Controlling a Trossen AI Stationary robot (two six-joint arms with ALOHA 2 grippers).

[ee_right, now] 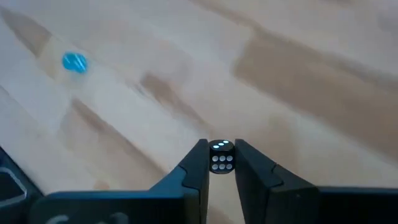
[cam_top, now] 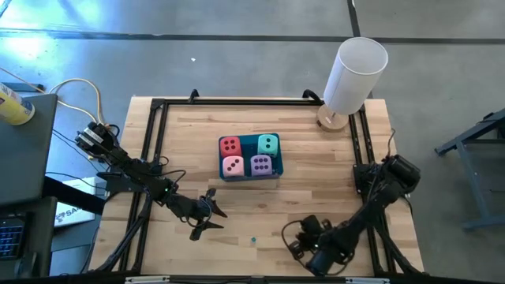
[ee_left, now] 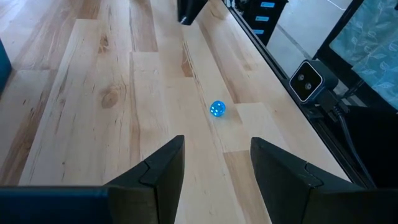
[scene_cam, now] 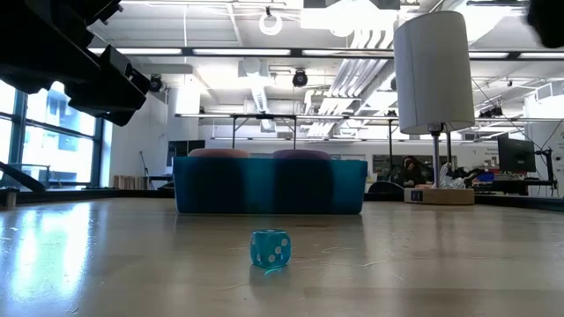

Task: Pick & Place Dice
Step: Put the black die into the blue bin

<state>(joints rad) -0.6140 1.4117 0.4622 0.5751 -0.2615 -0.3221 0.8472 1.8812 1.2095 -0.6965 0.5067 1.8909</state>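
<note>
Fig. Two arms over the wooden surface (cam_top: 316, 166), dice sorting nearly complete.

(a) The four soft dice, namely the red die (cam_top: 230, 145), teal die (cam_top: 268, 143), pink die (cam_top: 233, 166) and purple die (cam_top: 261, 165), sit side by side inside the blue tray (cam_top: 248, 179). The tray is well beyond both sets of jaws, and neither set is turned toward it.

(b) The left jaws stand partly open and empty, low over the surface. A tiny blue die (ee_left: 217, 109) rests loose on the bare wood straight ahead of them. It is on the line of the gap between the two fingers (ee_left: 163, 168) but out past their tips and touching neither.

(c) The right jaws are closed narrowly on a tiny black die (ee_right: 221, 157), which is pinched between the fingertips with its white dots showing. From these jaws the blue die lies well off to one side and ahead, not in line with the gap.

(d) The deciding relation is that the blue die lies between the two arms, at distances from each that look much the same from above. Only the left jaws are both free and already pointed at it, so they look the better placed (a judgement from the layout, not something observed). A straight advance along the present heading, followed by a close, would appear to be enough. Being a cube, the die has no long axis to align with, though it is small enough that a slight sideways error could nudge it away.
</note>
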